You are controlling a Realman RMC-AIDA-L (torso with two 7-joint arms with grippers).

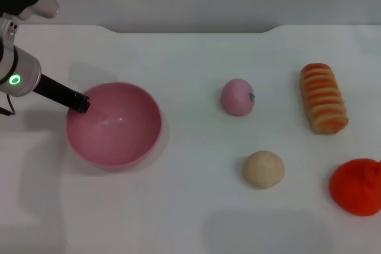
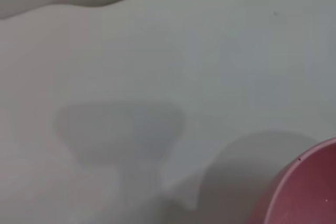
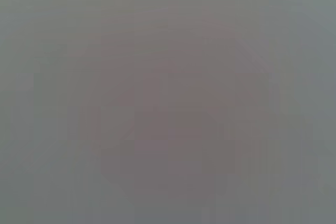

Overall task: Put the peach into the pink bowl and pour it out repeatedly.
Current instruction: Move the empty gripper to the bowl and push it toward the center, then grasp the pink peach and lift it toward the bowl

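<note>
One gripper in view: left gripper [image 1: 80, 103] at pink bowl [image 1: 113, 124] rim near table [image 1: 190, 206] left edge, clamp state unclear. Peach [image 1: 237, 97] mid-table, outside bowl.

Peach [image 1: 237, 97] right of empty pink bowl [image 1: 114, 125]

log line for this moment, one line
left gripper: at pink bowl rim | bowl: upright, empty | peach: on table, right of bowl, apart | right arm: out of view
</note>
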